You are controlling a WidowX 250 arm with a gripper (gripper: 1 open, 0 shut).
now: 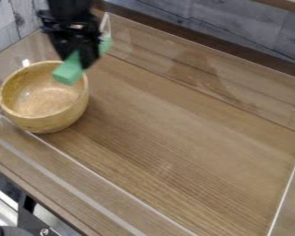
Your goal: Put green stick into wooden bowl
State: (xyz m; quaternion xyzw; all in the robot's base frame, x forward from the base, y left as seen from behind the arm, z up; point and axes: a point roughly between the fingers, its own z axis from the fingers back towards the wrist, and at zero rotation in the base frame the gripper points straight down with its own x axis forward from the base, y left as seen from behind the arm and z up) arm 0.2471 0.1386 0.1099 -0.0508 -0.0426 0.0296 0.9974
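Tabletop: we open on a brown wood-grain table (187,129), its boards running off to the right, and most of its middle and right side shows bare grain.
Near edge: closest to us we see a pale raised border (137,214) along the front of the table, with a dark gap and something blurry below it at bottom left that we cannot make out.
Right side: we spot a thin light strip (290,175) marking the right end of the work area.
Wooden bowl: on the left we have the wooden bowl (15,109), round, deep and light tan with a thick rim, sitting upright on the table, its inside lit and showing grain.
Green stick: and look at this, we see the green stick (70,70) up in the air, off the table, hanging tilted with its lower end over the bowl's far right rim, in the picture overlapping the rim edge; whether it touches the wood we cannot tell.
Gripper: we find the gripper (76,53) just above, dark and pointing down, its black fingers clamped on the middle of the green stick, one on each side, the green showing between and below them.
Arm: above that we follow the black arm (66,11) going up and out of the top of the frame.
Background: farthest back we see a grey planked wall (224,23) behind the table, with a darker band along the table's far edge.
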